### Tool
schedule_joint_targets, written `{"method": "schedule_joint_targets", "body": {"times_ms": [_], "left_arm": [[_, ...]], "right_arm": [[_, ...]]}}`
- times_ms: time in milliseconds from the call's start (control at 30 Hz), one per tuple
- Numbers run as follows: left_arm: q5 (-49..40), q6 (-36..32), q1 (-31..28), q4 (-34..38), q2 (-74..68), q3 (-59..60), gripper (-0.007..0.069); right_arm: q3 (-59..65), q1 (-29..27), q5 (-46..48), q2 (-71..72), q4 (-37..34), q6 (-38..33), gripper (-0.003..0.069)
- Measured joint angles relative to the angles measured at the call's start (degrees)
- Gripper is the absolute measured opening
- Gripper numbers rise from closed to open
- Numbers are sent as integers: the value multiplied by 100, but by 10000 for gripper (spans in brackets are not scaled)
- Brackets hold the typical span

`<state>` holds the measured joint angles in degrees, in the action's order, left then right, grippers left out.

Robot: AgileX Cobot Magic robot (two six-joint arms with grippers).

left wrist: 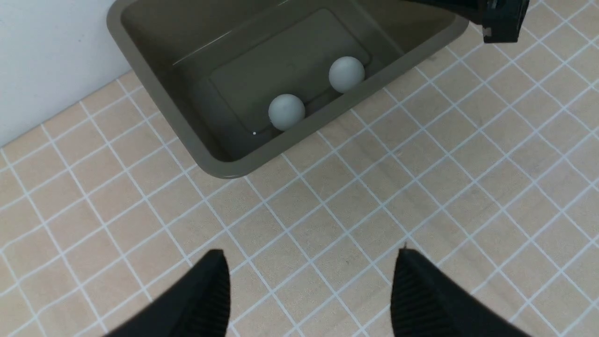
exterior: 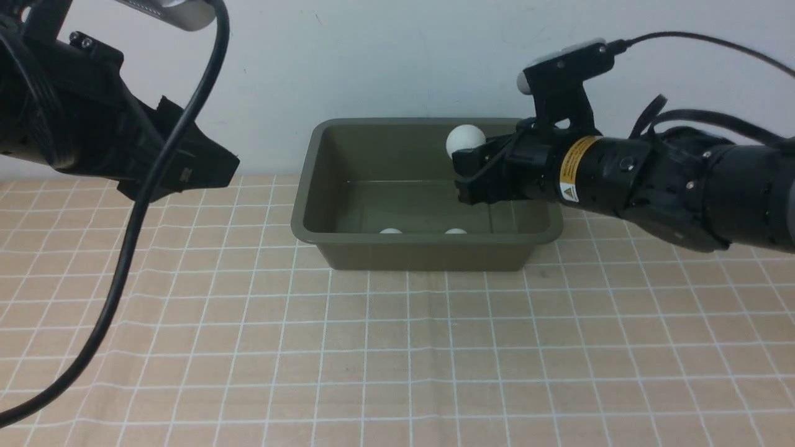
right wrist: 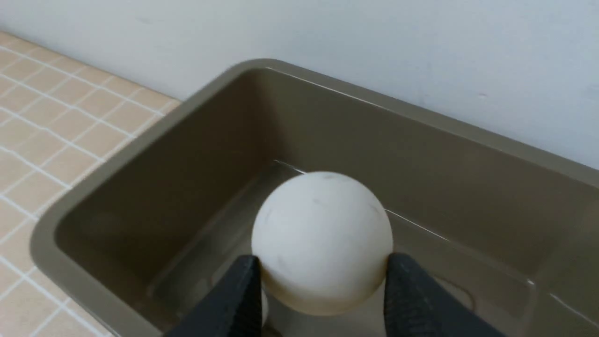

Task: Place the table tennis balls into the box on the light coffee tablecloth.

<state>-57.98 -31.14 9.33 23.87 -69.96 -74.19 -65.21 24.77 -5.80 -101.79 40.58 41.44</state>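
The olive-green box (exterior: 310, 205) (left wrist: 164, 117) (right wrist: 154, 126) stands on the light coffee tablecloth (exterior: 397, 347) against the back wall. Two table tennis balls (exterior: 390, 231) (exterior: 456, 231) lie on its floor by the near wall; the left wrist view shows them as well (left wrist: 286, 111) (left wrist: 346, 74). My right gripper (exterior: 463, 164) (right wrist: 323, 271) is shut on a third white ball (exterior: 466, 139) (right wrist: 322, 234), held above the box's right half, both fingers pressed to its sides. My left gripper (exterior: 205, 167) (left wrist: 311, 255) hovers open above the cloth left of the box, holding nothing.
A white wall (exterior: 397, 62) rises right behind the box. A black cable (exterior: 133, 236) hangs from my left arm down across the left part of the cloth. The right arm (exterior: 683, 186) reaches over the box's right rim.
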Motion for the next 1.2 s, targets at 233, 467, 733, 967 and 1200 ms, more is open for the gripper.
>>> {"method": "schedule_joint_targets", "body": {"times_ms": [233, 467, 733, 967, 1200], "left_arm": [[0, 0, 0, 2, 0, 0, 386], [0, 0, 0, 2, 0, 0, 386], [0, 0, 0, 2, 0, 0, 386], [0, 0, 0, 2, 0, 0, 386], [0, 0, 0, 7, 0, 0, 386]], "right_arm": [[-4, 0, -17, -170, 0, -43, 419], [-4, 0, 46, -35, 92, -76, 434], [-4, -212, 1917, 1363, 510, -82, 434], [-4, -218, 3903, 2776, 515, -232, 427], [-6, -218, 5635, 3704, -474, -2466, 386]]}}
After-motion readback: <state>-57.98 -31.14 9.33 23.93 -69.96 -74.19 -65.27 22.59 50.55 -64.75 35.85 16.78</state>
